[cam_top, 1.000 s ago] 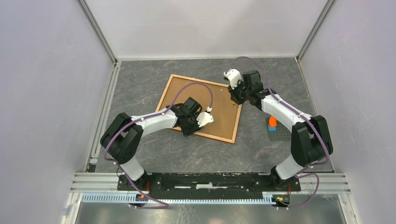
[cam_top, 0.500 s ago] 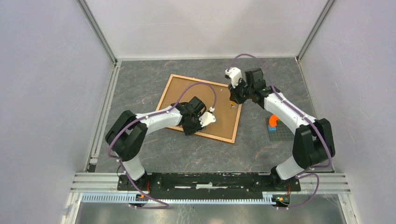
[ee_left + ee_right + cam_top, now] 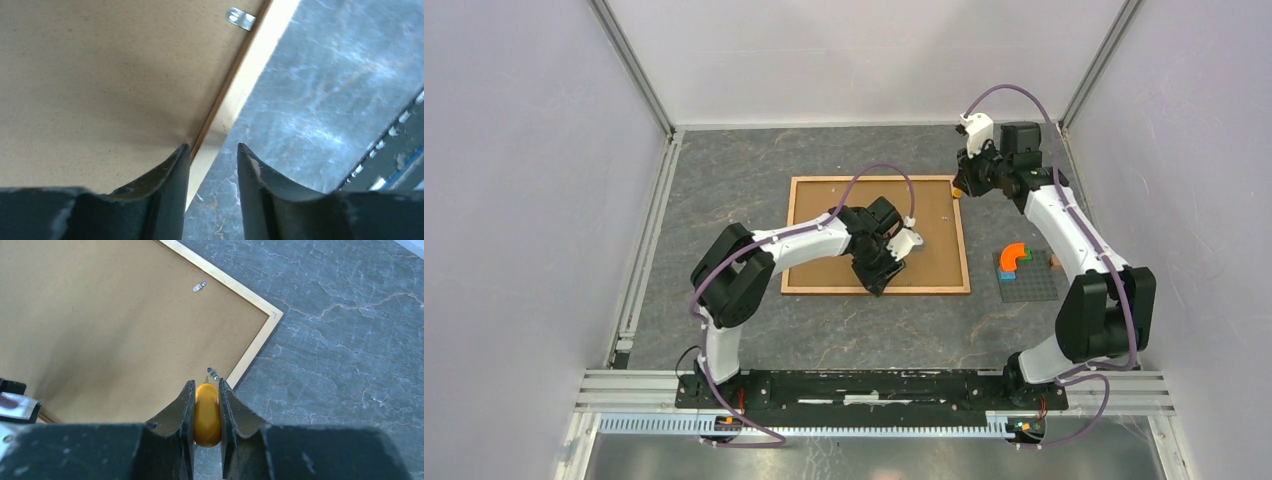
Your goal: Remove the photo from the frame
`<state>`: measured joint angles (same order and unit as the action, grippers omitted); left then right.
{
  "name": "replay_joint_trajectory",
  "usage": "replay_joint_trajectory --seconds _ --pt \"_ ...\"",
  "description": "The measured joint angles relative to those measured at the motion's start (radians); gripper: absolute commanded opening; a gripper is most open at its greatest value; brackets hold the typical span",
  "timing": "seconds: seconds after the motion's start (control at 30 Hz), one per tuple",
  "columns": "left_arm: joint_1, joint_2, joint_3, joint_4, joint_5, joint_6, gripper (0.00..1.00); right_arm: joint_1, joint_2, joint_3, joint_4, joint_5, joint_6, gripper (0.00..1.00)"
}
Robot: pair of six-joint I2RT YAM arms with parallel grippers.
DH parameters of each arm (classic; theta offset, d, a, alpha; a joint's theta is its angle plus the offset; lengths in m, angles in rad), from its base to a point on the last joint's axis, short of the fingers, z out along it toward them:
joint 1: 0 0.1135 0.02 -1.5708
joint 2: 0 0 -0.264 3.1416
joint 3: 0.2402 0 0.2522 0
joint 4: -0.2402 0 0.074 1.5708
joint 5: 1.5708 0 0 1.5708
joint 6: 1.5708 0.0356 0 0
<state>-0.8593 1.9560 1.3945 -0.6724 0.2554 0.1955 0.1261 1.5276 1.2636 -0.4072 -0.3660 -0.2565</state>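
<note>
Risk gathers around the frame (image 3: 944, 291), which lies face down with its fibreboard back (image 3: 100, 315) up. The photo is hidden from us, presumably beneath that back. Our right gripper (image 3: 205, 382) clamps a yellow tool (image 3: 207, 415) at the frame's far right corner, tip beside a metal clip (image 3: 213, 373); a slip could gouge the board. Our left gripper (image 3: 212, 147), jaws partly apart and empty, straddles the frame's near moulding and could drag it.

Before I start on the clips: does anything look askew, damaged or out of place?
Nothing stands out. The frame lies flat, back up, unmarked. The right gripper holds a yellow tool at a corner clip; the left gripper hangs open over its near edge.
</note>
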Motion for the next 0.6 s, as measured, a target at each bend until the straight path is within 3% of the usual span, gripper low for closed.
replay_joint_trajectory --seconds 0.07,0.13,0.23,0.43,0.6 --pt "0.009 -0.009 0.005 -0.031 0.048 0.02 0.84 -0.007 -0.006 0.006 -0.009 -0.001 0.0 0.0" --pt "0.029 -0.027 0.018 -0.069 0.077 0.056 0.9 -0.013 -0.015 0.01 -0.016 -0.002 0.0 0.0" --pt "0.108 -0.02 0.159 -0.174 0.128 0.128 0.91 -0.019 -0.034 0.01 -0.024 -0.004 0.002 0.0" --pt "0.341 0.151 0.641 -0.24 0.14 0.264 0.94 -0.024 -0.084 0.001 -0.028 -0.003 0.003 0.0" --pt "0.445 0.333 0.814 -0.231 0.061 0.311 0.93 -0.024 -0.121 -0.025 -0.031 0.0 0.002 0.0"
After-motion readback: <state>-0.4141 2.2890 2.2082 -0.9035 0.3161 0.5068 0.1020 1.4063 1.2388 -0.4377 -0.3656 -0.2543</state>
